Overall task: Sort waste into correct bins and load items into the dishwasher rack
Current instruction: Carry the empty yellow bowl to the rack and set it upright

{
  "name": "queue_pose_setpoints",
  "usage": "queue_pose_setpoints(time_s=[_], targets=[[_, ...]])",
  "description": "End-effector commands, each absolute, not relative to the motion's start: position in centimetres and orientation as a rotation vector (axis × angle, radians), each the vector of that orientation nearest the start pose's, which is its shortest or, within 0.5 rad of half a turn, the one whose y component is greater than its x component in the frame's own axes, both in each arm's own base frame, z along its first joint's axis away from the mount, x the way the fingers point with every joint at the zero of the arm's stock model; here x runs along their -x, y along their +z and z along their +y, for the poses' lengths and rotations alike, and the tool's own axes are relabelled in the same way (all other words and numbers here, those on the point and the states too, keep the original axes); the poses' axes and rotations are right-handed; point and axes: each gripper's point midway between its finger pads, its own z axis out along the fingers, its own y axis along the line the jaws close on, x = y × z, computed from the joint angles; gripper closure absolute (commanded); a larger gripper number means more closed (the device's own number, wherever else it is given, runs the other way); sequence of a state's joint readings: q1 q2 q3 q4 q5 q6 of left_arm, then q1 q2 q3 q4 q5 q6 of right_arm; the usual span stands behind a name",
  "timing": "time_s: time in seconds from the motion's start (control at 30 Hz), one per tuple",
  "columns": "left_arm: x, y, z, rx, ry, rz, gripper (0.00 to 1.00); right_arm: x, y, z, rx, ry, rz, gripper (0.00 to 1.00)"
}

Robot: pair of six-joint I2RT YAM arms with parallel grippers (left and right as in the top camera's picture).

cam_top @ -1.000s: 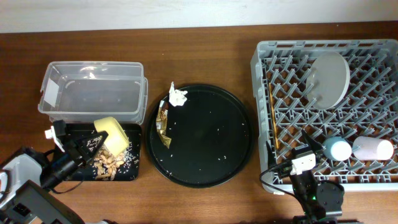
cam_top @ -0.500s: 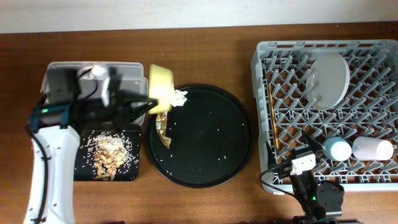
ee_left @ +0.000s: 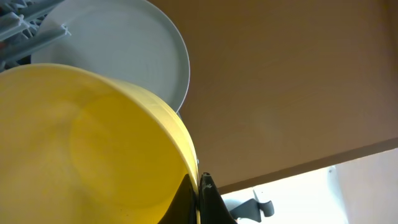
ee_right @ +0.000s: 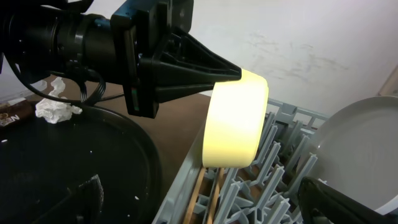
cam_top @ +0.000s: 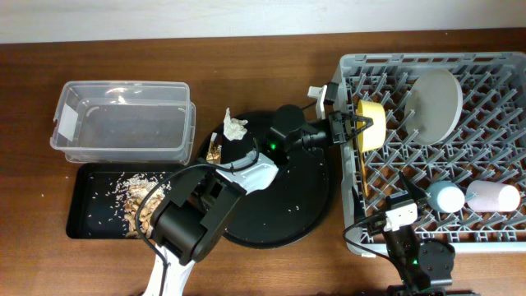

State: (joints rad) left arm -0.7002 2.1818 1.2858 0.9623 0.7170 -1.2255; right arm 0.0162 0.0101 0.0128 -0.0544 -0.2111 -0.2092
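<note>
The left gripper (cam_top: 352, 130) pinches the bowl (cam_top: 372, 136), tipped on edge, above the rack (cam_top: 345, 78); the right gripper (cam_top: 403, 214) is open and empty.

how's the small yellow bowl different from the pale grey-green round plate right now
The small yellow bowl is clamped at its rim by the left gripper; the pale grey-green round plate stands free in the large grey plastic dishwasher rack. The bowl is deep and smaller; the plate is flat and wider. Both are turned on edge, inside the rack's outline.
</note>
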Motion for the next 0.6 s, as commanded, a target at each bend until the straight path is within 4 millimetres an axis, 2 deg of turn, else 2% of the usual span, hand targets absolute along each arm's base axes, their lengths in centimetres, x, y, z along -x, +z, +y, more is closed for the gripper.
queue_pose_setpoints(time_s=[0.0, 0.07, 0.17, 0.2, 0.23, 0.27, 0.3, 0.33, 0.4, 0.47, 0.57], targets=[[-36.6, 18.5, -45.9, -0.201, -1.963, 1.948, 0.99, -24.2, 16.2, 4.0, 0.337, 0.029, 1.587, 0.02], [-37.9, 18.6, -44.7, -0.177, -1.947, 1.936, 0.94, -24.2, 16.2, 4.0, 0.338, 0.029, 1.587, 0.02], [-39.8, 18.5, -42.4, -0.169, -1.938, 1.935, 0.72, -24.2, 16.2, 4.0, 0.338, 0.029, 1.587, 0.02], [-40.2, 18.5, -41.8, -0.174, -1.940, 1.938, 0.59, -24.2, 16.2, 4.0, 0.338, 0.029, 1.587, 0.02], [-40.2, 18.5, -41.4, -0.187, -1.947, 1.941, 0.33, -24.2, 16.2, 4.0, 0.338, 0.029, 1.587, 0.02], [-40.3, 18.5, -41.1, -0.193, -1.949, 1.943, 0.22, -24.2, 16.2, 4.0, 0.337, 0.029, 1.587, 0.02], [-40.6, 18.5, -40.8, -0.188, -1.946, 1.941, 0.17, -24.2, 16.2, 4.0, 0.338, 0.029, 1.587, 0.02], [-41.2, 18.5, -40.2, -0.174, -1.937, 1.938, 0.01, -24.2, 16.2, 4.0, 0.338, 0.029, 1.587, 0.02], [-42.1, 18.7, -38.9, -0.166, -1.929, 1.931, 0.01, -24.2, 16.2, 4.0, 0.338, 0.029, 1.587, 0.02], [-42.9, 19.9, -36.9, -0.178, -1.927, 1.920, 0.01, -24.2, 16.2, 4.0, 0.338, 0.029, 1.587, 0.02], [-44.0, 23.6, -32.6, -0.147, -1.815, 1.962, 0.01, -24.2, 16.2, 4.0, 0.337, 0.029, 1.587, 0.02]])
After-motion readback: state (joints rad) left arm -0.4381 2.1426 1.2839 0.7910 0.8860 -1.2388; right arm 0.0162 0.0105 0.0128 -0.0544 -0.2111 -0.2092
